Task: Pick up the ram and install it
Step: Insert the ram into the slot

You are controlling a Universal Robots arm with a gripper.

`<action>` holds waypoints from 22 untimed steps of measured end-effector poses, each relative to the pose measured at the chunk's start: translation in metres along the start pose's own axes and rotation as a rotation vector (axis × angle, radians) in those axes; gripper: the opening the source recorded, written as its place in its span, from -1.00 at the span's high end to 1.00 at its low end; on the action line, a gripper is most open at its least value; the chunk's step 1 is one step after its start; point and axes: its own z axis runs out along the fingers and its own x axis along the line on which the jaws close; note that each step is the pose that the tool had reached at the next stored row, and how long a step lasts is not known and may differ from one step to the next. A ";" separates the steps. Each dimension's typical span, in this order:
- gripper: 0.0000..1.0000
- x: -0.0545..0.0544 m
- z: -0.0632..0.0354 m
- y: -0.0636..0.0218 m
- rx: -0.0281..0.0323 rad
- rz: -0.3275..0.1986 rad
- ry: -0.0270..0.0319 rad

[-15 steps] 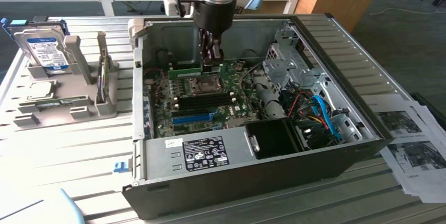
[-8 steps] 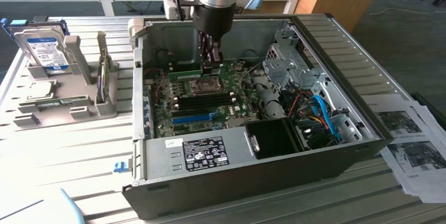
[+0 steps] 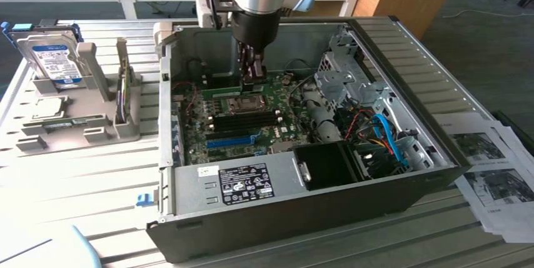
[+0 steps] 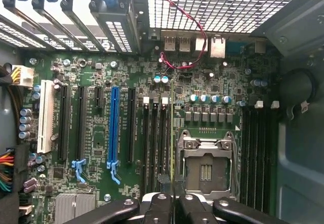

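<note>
Inside the open computer case (image 3: 276, 218), which lies on its side in the middle of the slatted table (image 3: 84, 174), the tool (image 3: 251, 84) hangs just above the motherboard (image 3: 242, 124). In the wrist view the tool (image 4: 173, 206) has its fingers (image 4: 158, 209) drawn almost together, pinching the ram (image 4: 173, 133). The ram shows edge-on as a thin green line running out from the fingertips. It is held over the board between a bank of black memory slots (image 4: 154, 138) with white latches and the metal-framed processor socket (image 4: 205, 168), and it is not seated in any slot. A second bank of black slots (image 4: 258, 153) lies on the far side of the socket. Farther along the board are a blue expansion slot (image 4: 113, 123) and a white one (image 4: 46, 115).

The power supply in the case carries a black label (image 3: 244, 183) with white print and symbols, too small to read.

Toward the table edge at the exterior view's left stands a grey holder (image 3: 67, 137). A silver hard drive (image 3: 54, 59) is propped upright in it, and the text on its blue-white label cannot be made out. A square silver processor chip (image 3: 46, 109) lies flat in the holder below the drive.

Near the table edge at the exterior view's right lie printed sheets (image 3: 492, 180) with photographs and lines of text that cannot be read.
</note>
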 end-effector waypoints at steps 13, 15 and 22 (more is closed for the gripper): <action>0.77 0.000 -0.0005 -0.0158 -0.0042 0.000 -0.0002; 0.77 0.000 -0.0005 -0.0158 -0.0043 0.000 -0.0002; 0.77 0.000 -0.0004 -0.0159 -0.0037 0.024 -0.0010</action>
